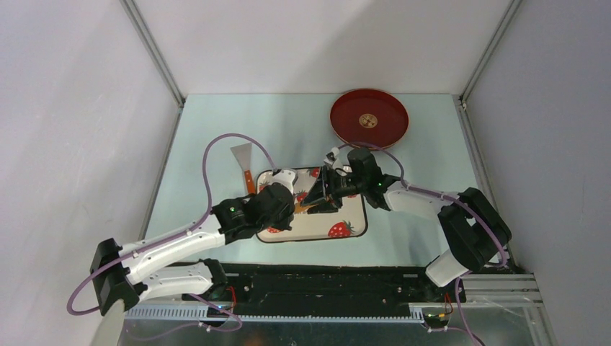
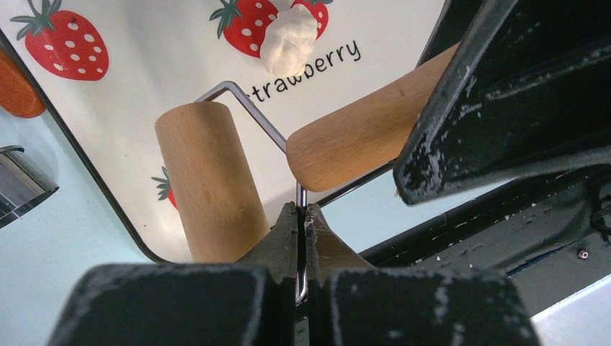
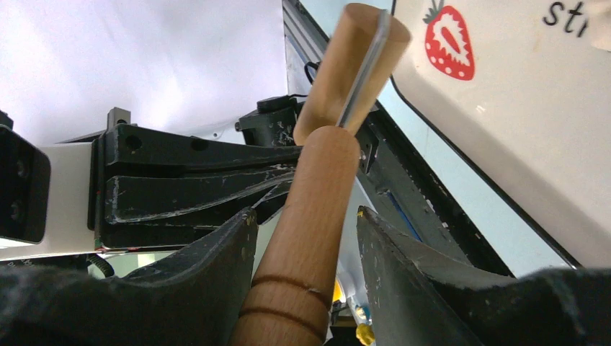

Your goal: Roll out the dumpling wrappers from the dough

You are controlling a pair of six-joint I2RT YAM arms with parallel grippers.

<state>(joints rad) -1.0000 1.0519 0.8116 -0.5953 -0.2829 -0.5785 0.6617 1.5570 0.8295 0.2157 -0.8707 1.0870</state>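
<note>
Dough (image 2: 288, 40) unrolled lump on plate (image 2: 144, 94), top centre in left wrist view; rolling all ahead. We see left gripper (image 2: 299, 231) clamped on roller (image 2: 209, 180) frame, right gripper (image 3: 304, 215) apart around handle.

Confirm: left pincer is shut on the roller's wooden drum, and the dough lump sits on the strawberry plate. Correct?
Not quite. The left wrist view shows the left pincer shut on the thin wire bracket, not on the wooden drum, which lies free beside its fingers. The rest holds: the dough lump sits on the strawberry plate.
</note>
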